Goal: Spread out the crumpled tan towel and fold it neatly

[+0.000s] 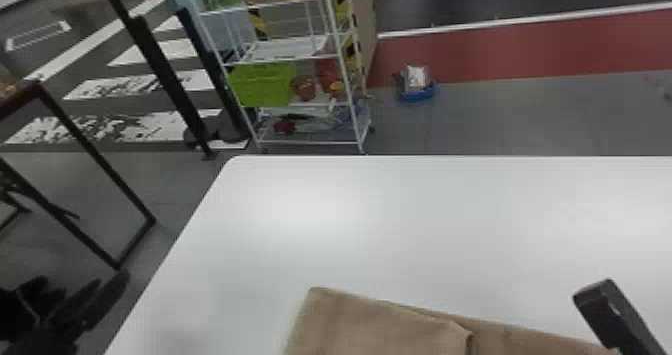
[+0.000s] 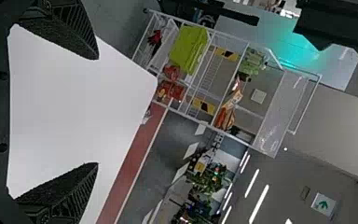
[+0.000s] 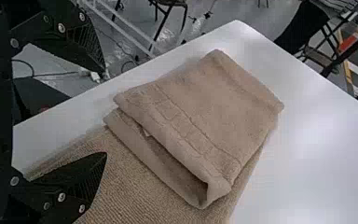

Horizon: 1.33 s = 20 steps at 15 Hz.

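Note:
In the head view my left gripper (image 1: 85,304) is off the table's left side, and my right gripper (image 1: 602,299) is over the towel's right part. The tan towel (image 1: 380,326) lies flat at the near edge of that view, its left portion folded over onto the rest. In the right wrist view the folded portion of the towel (image 3: 214,107) shows a stitched band and layered edges; my right gripper (image 3: 106,114) stands open beside it, holding nothing. My left gripper (image 2: 98,111) is open and empty in the left wrist view.
The white table (image 1: 400,219) stretches beyond the towel to its far edge. Behind it stands a white wire rack (image 1: 295,54) with a green basket (image 1: 262,84). A dark metal frame (image 1: 95,154) stands on the floor at the left.

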Each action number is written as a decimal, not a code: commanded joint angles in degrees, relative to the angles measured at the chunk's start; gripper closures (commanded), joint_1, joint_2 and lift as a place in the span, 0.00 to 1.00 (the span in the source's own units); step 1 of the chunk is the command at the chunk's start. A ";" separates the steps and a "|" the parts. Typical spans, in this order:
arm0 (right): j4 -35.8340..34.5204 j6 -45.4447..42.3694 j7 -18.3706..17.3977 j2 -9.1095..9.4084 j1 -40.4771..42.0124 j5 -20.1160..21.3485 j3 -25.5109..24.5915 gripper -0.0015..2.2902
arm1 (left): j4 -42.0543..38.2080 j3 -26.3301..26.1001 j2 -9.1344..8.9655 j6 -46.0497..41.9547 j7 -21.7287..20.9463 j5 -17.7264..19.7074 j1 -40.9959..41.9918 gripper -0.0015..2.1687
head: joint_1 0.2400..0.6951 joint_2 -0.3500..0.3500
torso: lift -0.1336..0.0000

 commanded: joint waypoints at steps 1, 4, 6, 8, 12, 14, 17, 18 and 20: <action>-0.63 0.29 -1.44 3.20 2.28 0.08 -0.99 0.12 | 0.41 -0.38 1.07 0.19 -0.62 0.41 -0.21 0.04 | 1.00 1.00 | 0.08; -0.72 0.29 -5.58 5.75 4.30 0.70 -0.55 0.13 | 1.64 -0.82 2.65 0.19 -1.24 0.67 -0.12 0.04 | 1.00 1.00 | 0.08; -1.16 0.29 -7.07 6.54 5.18 1.58 -0.64 0.13 | 1.99 -0.82 3.80 0.19 -1.59 0.85 -0.03 0.04 | 1.00 1.00 | 0.08; -1.86 0.29 -8.48 8.12 5.97 1.58 -2.13 0.13 | 1.99 -0.90 4.41 0.19 -1.85 0.85 0.23 0.04 | 1.00 1.00 | 0.08; -3.27 0.29 -10.94 11.11 7.02 0.52 -4.60 0.13 | 1.99 -1.43 5.47 0.19 -2.38 0.94 0.76 0.04 | 1.00 1.00 | 0.08; -3.09 0.29 -11.90 11.55 7.02 0.52 -5.12 0.13 | 1.99 -1.70 5.82 0.19 -2.47 0.94 0.85 0.04 | 1.00 1.00 | 0.08; -2.48 0.29 -12.52 12.52 6.23 1.05 -5.65 0.13 | 1.99 -1.87 6.35 0.37 -2.47 1.02 1.02 0.04 | 1.00 1.00 | 0.08; -2.30 0.29 -13.13 12.69 5.62 0.87 -5.65 0.13 | 1.99 -1.96 6.52 0.19 -2.47 1.02 1.02 0.04 | 1.00 1.00 | 0.08; -0.98 0.29 -13.49 13.49 4.47 1.40 -5.56 0.13 | 1.99 -2.13 6.61 0.19 -2.56 1.02 1.11 0.04 | 1.00 1.00 | 0.08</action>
